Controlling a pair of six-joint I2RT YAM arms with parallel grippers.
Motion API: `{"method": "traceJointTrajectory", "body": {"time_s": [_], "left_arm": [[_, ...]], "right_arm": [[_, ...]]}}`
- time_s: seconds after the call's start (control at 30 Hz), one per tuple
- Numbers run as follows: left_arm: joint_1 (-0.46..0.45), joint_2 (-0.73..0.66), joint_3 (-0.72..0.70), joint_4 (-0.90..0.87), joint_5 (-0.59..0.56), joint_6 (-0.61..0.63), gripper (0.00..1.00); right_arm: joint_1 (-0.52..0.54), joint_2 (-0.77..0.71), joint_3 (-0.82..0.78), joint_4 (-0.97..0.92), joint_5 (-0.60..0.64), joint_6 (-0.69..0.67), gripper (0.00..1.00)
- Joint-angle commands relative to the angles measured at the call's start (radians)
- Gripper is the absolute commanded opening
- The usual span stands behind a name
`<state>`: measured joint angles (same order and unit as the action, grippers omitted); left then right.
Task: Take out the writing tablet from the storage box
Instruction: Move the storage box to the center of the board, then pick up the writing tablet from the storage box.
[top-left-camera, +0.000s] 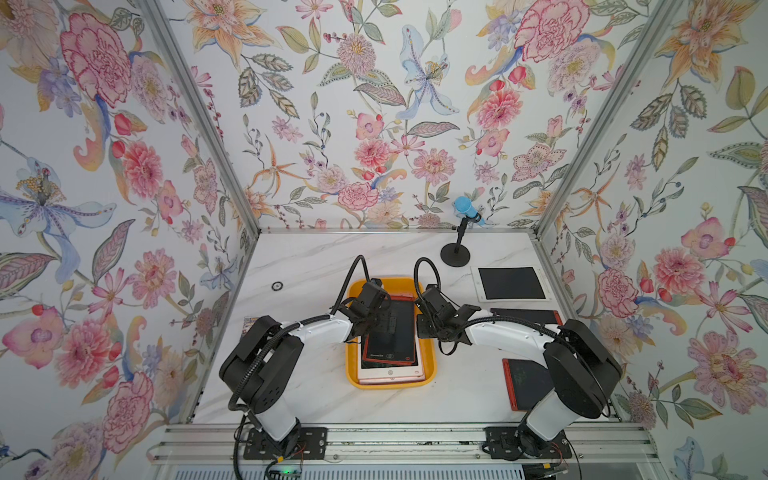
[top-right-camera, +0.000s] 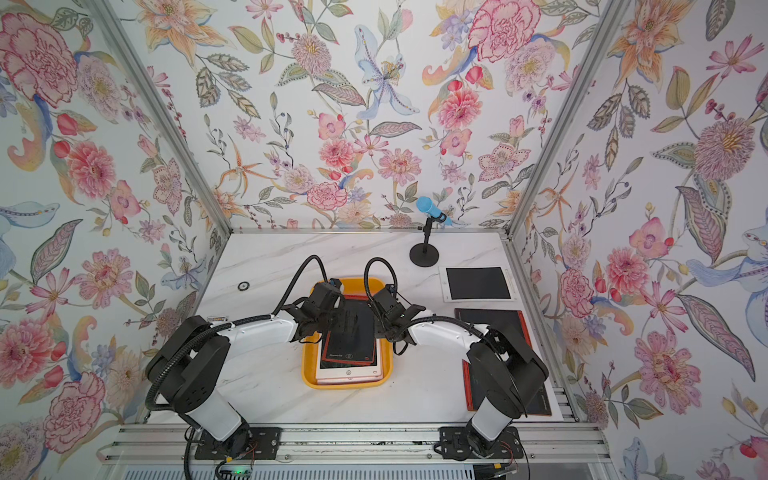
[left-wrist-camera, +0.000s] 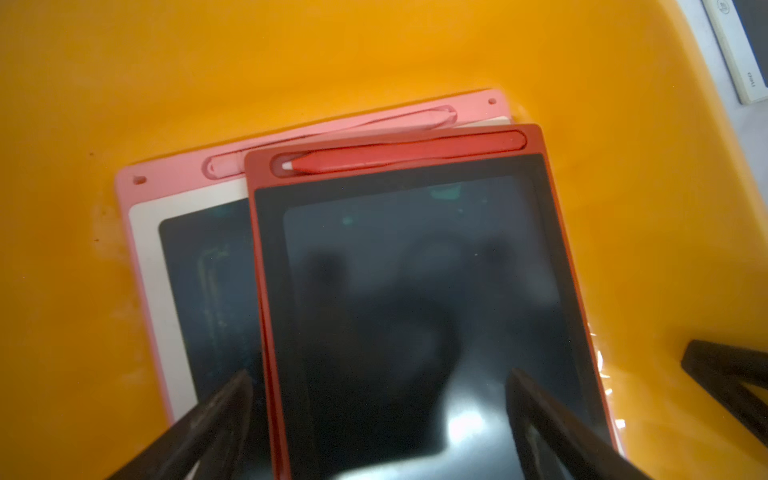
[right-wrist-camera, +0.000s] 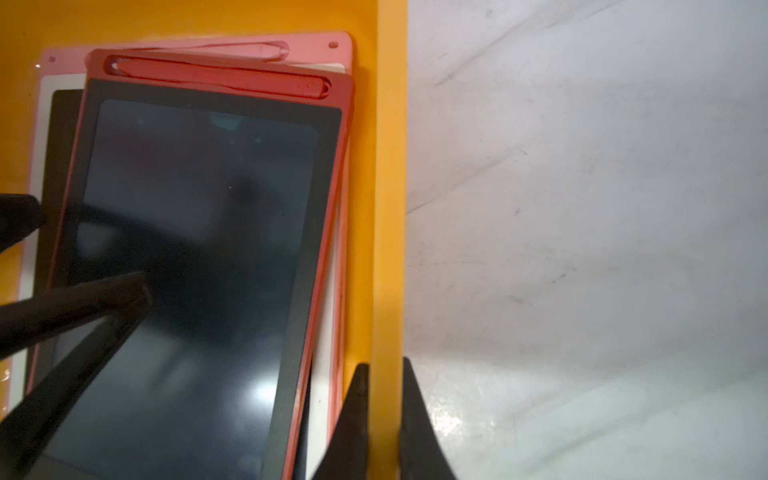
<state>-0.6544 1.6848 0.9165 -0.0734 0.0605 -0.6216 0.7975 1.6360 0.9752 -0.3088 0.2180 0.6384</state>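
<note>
One storage box (top-left-camera: 352, 365) holds three writing tablets (left-wrist-camera: 415, 291); three more tablets (top-left-camera: 511, 283) lie right of the box, one microphone (top-left-camera: 465, 208) behind it, one small ring (top-left-camera: 277, 285) left.

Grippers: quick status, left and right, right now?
Left gripper: open over the red tablet, holding nothing.
Right gripper: closed on the storage box rim.

- Floral wallpaper (top-left-camera: 374, 124) covers the far, left and right walls.
- Aluminium posts (top-left-camera: 201, 116) stand at both far corners.
- White marble-look tabletop (top-left-camera: 311, 257), evenly lit.
- Aluminium rail (top-left-camera: 395, 440) runs along the near edge.
</note>
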Motion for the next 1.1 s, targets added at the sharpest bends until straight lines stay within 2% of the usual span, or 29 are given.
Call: {"method": "traceJointTrajectory", "body": {"time_s": [0.0, 0.23, 0.57, 0.8, 1.07], "left_arm": [[0.01, 0.027, 0.029, 0.04, 0.053, -0.024, 0.96], [0.01, 0.059, 0.021, 0.083, 0.097, -0.047, 0.95], [0.008, 0.058, -0.022, 0.202, 0.22, -0.118, 0.94], [0.008, -0.037, -0.075, 0.369, 0.331, -0.228, 0.92], [0.007, -0.199, -0.14, 0.532, 0.399, -0.35, 0.92]], "right_arm": [[0.007, -0.033, -0.008, 0.01, 0.035, 0.014, 0.1], [0.008, -0.025, -0.007, 0.017, 0.032, 0.019, 0.1], [0.011, 0.013, -0.007, 0.042, 0.013, 0.025, 0.09], [0.014, 0.047, -0.001, 0.059, -0.002, 0.036, 0.09], [0.014, 0.061, 0.005, 0.063, -0.003, 0.038, 0.09]]}}
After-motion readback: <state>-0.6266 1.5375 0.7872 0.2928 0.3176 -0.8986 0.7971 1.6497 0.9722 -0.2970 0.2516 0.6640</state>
